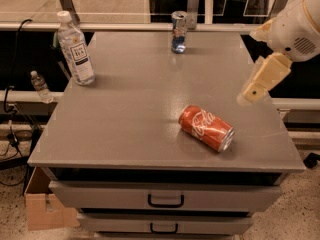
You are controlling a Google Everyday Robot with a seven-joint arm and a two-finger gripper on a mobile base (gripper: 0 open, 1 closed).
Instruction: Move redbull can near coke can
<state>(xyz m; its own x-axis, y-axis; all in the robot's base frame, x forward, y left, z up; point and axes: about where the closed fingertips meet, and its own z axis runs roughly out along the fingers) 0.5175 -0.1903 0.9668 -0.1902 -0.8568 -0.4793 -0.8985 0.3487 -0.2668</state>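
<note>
- Drawer point(100, 196) fronts with dark handles lie nearest the camera, below the coke can point(206, 128); a cardboard box point(42, 209) sits on the floor, down and far left of the can.
- The coke can lies on its side on the grey table top point(125, 119), in the near right part, silver end turned toward the near right corner, white script facing up.
- Gripper point(251, 93) — hangs above the table's right edge, just beyond and to the right of the coke can, apart from it. It holds nothing; it is spread wide open. The white arm point(295, 31) runs up and away from it to the upper right.
- A small bottle point(40, 86) stands off the table, well to the left of the coke can and lower than the top.
- Water bottle point(76, 49), clear with a white cap and label, stands upright at the far left corner, well apart from the coke can.
- Redbull can point(178, 32) — upright at the table's far edge, well beyond the coke can and slightly left of it, untouched.
</note>
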